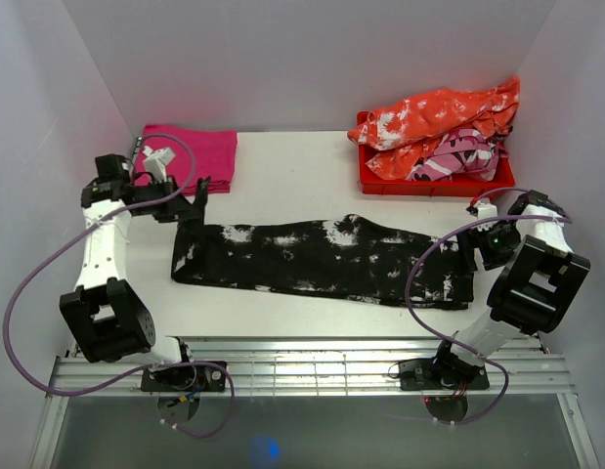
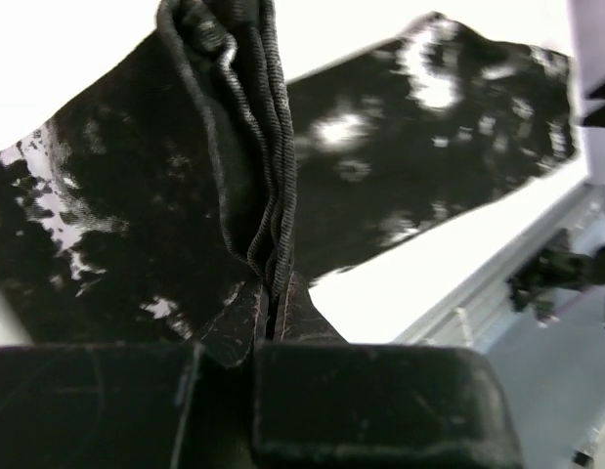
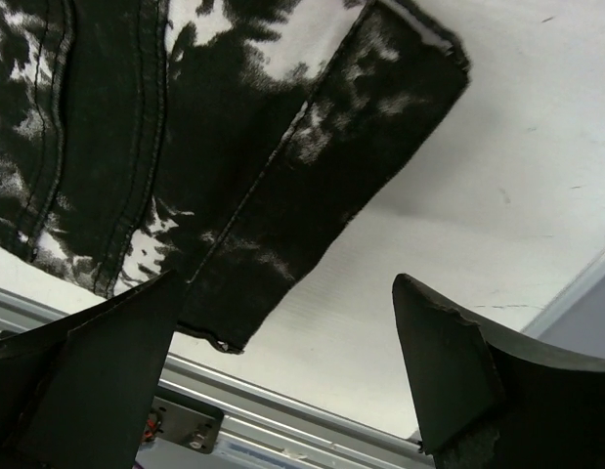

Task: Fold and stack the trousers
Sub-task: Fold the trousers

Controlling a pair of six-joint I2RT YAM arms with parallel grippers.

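1. The left gripper (image 1: 192, 213) was clamped on the trousers (image 1: 322, 256). Its two fingers pinched a bunched, ribbed edge at the garment's left end.
2. In the left wrist view, the gathered black fabric (image 2: 253, 147) rose straight up out of the left gripper (image 2: 271, 318), whose jaws were pressed nearly together around it.
3. From that grip the trousers ran off to the gripper's right as one long flat band on the white table (image 1: 282, 161), black with white splotches.
4. The right gripper (image 1: 475, 234) stood wide open and held nothing, over the trousers' right end.
5. In the right wrist view, a leg end (image 3: 312, 186) lay beneath the right gripper (image 3: 285, 288), nearer one finger than the other. Whether either finger touched the cloth could not be told.
6. A folded magenta cloth (image 1: 199, 151) lay just beyond the left gripper.
7. A red bin (image 1: 429, 184) sat beyond the right gripper, apart from the trousers, holding an orange-and-white garment (image 1: 439, 112) and a pink patterned one (image 1: 460, 156).
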